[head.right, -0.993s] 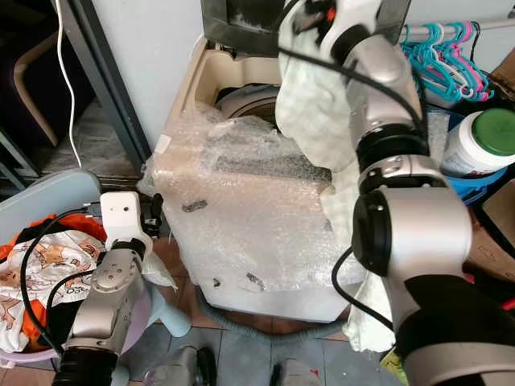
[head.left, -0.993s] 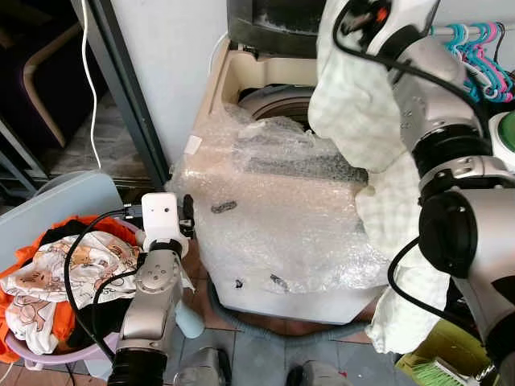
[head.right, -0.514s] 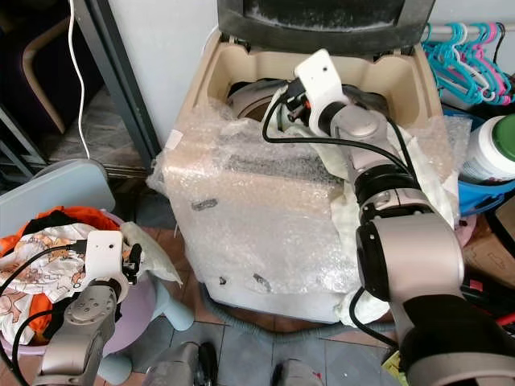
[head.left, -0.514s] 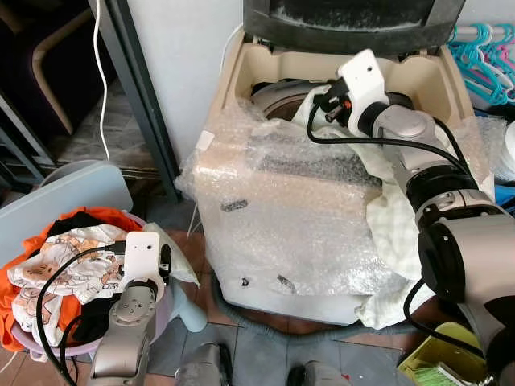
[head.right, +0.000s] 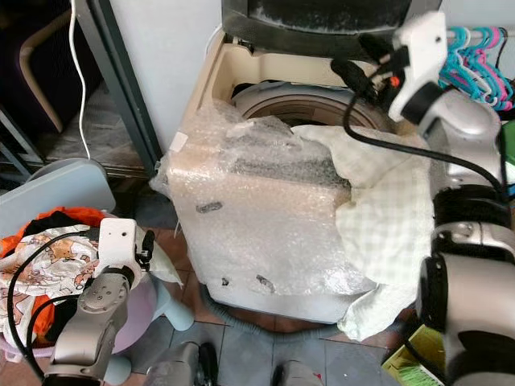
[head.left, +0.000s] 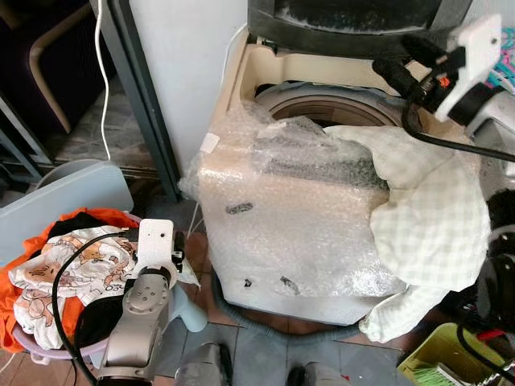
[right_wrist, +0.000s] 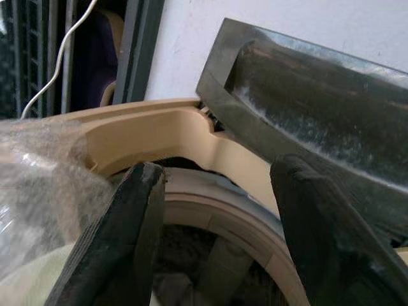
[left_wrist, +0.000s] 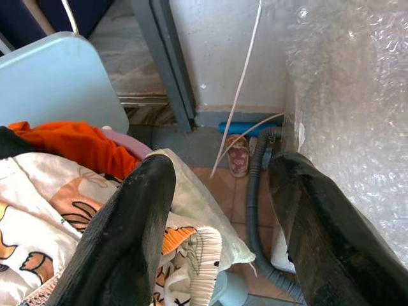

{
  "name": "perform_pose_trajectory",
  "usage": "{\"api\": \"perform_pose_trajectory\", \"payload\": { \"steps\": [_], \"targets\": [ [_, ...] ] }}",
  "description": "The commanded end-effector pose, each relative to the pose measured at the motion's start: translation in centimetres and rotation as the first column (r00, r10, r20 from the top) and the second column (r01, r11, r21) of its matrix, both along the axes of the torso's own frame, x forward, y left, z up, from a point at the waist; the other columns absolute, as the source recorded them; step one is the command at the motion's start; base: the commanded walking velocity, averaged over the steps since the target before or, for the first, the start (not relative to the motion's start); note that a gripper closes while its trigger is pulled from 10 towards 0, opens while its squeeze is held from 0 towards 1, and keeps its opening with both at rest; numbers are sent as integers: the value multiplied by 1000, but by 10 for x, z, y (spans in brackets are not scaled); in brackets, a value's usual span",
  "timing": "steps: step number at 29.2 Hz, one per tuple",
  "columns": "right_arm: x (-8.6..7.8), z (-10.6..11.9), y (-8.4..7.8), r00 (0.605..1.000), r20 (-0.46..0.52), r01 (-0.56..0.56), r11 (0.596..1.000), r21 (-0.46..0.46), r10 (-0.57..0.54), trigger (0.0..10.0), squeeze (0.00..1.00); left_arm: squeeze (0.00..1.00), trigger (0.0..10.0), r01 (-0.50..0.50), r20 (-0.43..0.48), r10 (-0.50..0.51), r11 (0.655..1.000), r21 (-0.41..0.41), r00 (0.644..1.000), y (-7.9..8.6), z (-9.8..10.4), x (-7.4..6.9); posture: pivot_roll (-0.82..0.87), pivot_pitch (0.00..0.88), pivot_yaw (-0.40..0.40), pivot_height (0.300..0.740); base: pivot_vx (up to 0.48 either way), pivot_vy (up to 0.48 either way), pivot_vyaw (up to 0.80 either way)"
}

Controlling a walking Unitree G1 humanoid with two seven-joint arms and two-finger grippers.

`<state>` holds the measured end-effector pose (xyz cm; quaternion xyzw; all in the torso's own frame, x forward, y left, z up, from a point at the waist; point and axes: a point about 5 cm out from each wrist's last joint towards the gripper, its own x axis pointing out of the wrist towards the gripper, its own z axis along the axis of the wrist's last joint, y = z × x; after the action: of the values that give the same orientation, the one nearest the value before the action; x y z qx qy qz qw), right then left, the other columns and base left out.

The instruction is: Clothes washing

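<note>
The top-loading washing machine (head.left: 282,233) stands wrapped in bubble wrap with its dark lid (head.left: 346,20) up and the drum (head.left: 326,108) showing. A pale checked cloth (head.left: 430,225) lies over the machine's front right corner, from the drum's edge down its side. My right gripper (head.left: 400,58) hangs open above the drum's right rim, apart from the cloth, with nothing between its fingers (right_wrist: 137,242). My left gripper (left_wrist: 220,166) is open low beside the laundry basket (head.left: 80,350), over a white printed garment (head.left: 64,265) and orange clothes (left_wrist: 89,146).
A grey door frame (head.left: 145,96) and a white cable (head.left: 100,80) are left of the machine. A pale blue panel (head.left: 64,197) leans behind the basket. A grey hose (left_wrist: 255,217) runs along the floor by the machine. Coloured hangers (head.right: 475,56) and a yellow-green bin (head.left: 451,354) are on the right.
My right gripper let go of the checked cloth and moved lower, over the drum's right rim. The cloth now lies draped over the machine's corner. The left arm stays by the basket.
</note>
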<state>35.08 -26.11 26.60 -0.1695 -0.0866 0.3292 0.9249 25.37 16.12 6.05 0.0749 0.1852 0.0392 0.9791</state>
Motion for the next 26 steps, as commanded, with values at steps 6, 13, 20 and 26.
{"api": "perform_pose_trajectory", "payload": {
  "steps": [6,13,20,26],
  "targets": [
    [-45,0,-15,968,-191,-184,978,-97,164,10000,769,0,10000,25,4,-25,1000,3,1000,-1,-1,8,-96,32,22,740,0,0,0],
    [-54,-37,-8,948,-294,-201,943,-266,119,10000,0,0,10000,47,11,-47,999,-10,999,-8,-2,8,-90,31,20,740,0,0,0],
    [-51,-71,-2,941,-335,-189,900,-393,52,0,0,0,10000,31,12,-31,999,-8,999,-6,-3,7,-69,31,4,740,0,0,0],
    [-34,-58,-6,980,-195,-68,895,-441,-22,0,0,0,10000,23,12,-23,1000,-10,1000,-7,-4,6,-73,33,-7,740,0,0,0]
  ]
}}
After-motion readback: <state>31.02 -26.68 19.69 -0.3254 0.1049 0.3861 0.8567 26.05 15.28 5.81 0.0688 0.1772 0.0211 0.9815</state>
